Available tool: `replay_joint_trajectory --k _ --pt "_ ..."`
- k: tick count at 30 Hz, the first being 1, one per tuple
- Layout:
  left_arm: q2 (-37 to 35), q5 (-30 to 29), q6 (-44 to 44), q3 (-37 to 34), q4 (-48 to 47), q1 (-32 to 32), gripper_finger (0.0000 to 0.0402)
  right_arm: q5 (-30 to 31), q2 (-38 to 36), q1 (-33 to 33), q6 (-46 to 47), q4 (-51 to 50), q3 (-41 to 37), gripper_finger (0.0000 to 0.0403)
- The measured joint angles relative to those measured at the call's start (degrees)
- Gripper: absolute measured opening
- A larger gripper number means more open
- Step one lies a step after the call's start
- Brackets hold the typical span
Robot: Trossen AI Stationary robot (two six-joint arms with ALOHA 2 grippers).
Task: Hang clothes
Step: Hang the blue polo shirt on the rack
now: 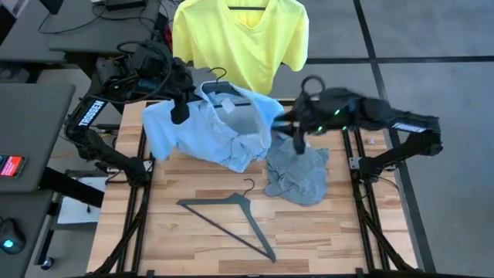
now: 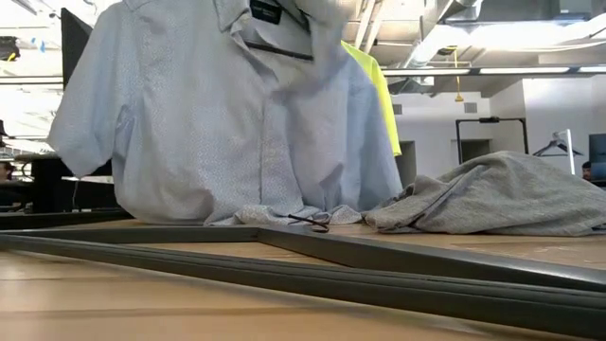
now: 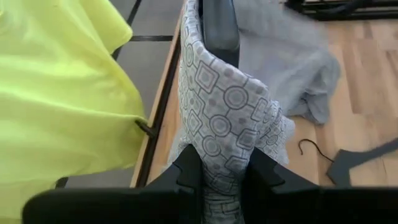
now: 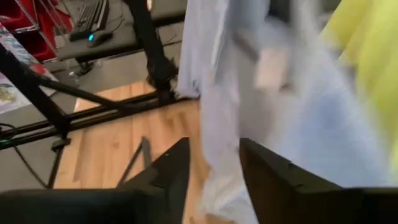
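Blue shirt lifted on its hanger between both grippers, yellow T-shirt hung beyond the table.

Nearest lies a spare dark hanger flat on the wooden table, with the grey T-shirt crumpled just past it to the right. Behind these the pale blue collared shirt hangs raised, its hem trailing on the boards; the left gripper is clamped on a fold of its patterned cloth, while the right gripper stands with fingers parted, seemingly holding nothing, though blur hampers that view. Farthest, the neon-yellow T-shirt hangs off the table's back edge.
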Motion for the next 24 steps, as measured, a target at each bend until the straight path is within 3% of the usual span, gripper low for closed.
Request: replay_joint_trajectory --k 4,8,13,21,24 --pt "-0.12 4.82 0.23 0.02 -0.21 0.04 0.0045 0.04 0.02 -4.48 -1.66 -0.69 1.65 0.0198" --pt "-0.05 8.28 0.23 0.0 0.01 0.0 0.0045 -1.57 2.6 -8.36 -2.73 -0.65 0.83 0.0215" --pt "-0.05 9.42 -0.26 0.0 0.71 0.0 0.0045 -10.64 8.11 -9.5 -6.11 0.88 0.64 0.0217" --pt "-0.27 14.75 -0.57 0.0 0.62 -0.04 0.0044 -10.49 12.55 -10.62 -15.55 3.42 0.62 0.0217" --pt "-0.31 15.01 -0.02 0.0 0.66 -0.02 0.0044 -10.62 12.34 -11.22 -15.93 3.36 0.62 0.0198"
